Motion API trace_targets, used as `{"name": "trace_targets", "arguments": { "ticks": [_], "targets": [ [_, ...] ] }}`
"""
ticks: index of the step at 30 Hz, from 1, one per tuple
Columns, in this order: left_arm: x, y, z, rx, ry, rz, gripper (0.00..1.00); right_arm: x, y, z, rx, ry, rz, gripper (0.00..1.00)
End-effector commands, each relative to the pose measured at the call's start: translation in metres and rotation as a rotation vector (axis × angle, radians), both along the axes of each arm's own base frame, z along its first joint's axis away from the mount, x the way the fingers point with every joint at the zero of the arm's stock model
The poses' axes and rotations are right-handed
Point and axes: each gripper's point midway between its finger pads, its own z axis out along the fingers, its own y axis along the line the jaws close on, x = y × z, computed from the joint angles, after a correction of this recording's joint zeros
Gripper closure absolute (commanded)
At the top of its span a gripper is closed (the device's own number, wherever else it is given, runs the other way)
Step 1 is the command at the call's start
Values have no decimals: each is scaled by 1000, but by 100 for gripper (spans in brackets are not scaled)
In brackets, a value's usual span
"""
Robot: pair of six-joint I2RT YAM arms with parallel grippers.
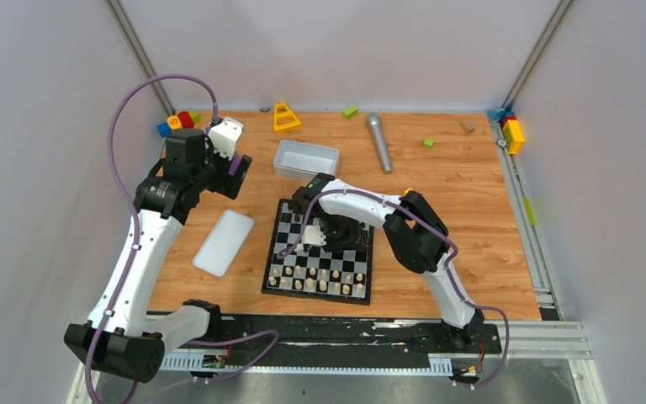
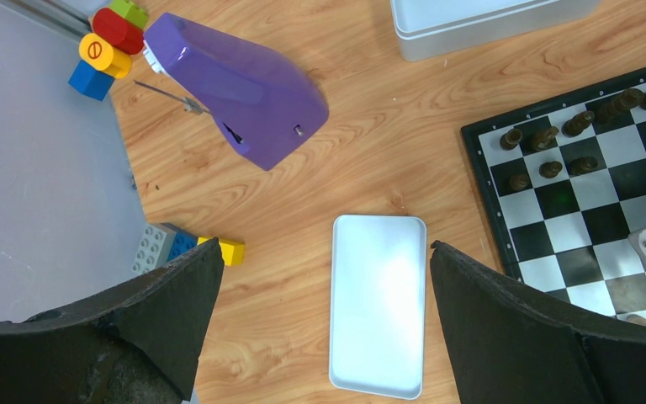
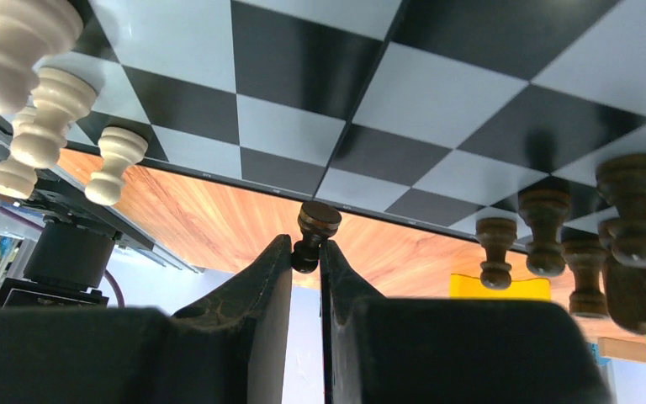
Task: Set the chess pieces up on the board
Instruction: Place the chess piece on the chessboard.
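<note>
Over the board (image 3: 294,126), right claw (image 3: 305,252) pinches a dark pawn (image 3: 318,220); left claw (image 2: 326,248) spread

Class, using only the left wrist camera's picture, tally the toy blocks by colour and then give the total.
Green block: 1
Red block: 1
Yellow blocks: 2
Blue blocks: 2
Grey block: 1
Total: 7

- My top camera looks steeply down from above the near edge, far enough to take in the whole worktop (image 1: 471,252).
- My left wrist camera hangs high and faces down on a corner of the board (image 2: 606,223).
- My right wrist camera is very near that same board, and its view is inverted.
</note>
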Motion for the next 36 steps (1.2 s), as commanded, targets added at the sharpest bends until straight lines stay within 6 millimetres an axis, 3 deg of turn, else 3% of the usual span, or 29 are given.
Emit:
{"name": "trace_targets", "arguments": {
  "ticks": [1, 22, 36],
  "targets": [
    [0, 0, 13, -23, -44, 6, 0, 3, 4, 0, -13, 3, 30, 91],
    [-1, 1, 11, -14, -45, 5, 0, 11, 10, -7, -23, -16, 23, 78],
    [-2, 1, 12, -16, -48, 3, 0, 19, 16, -1, -2, -55, 10, 69]
  ]
}}
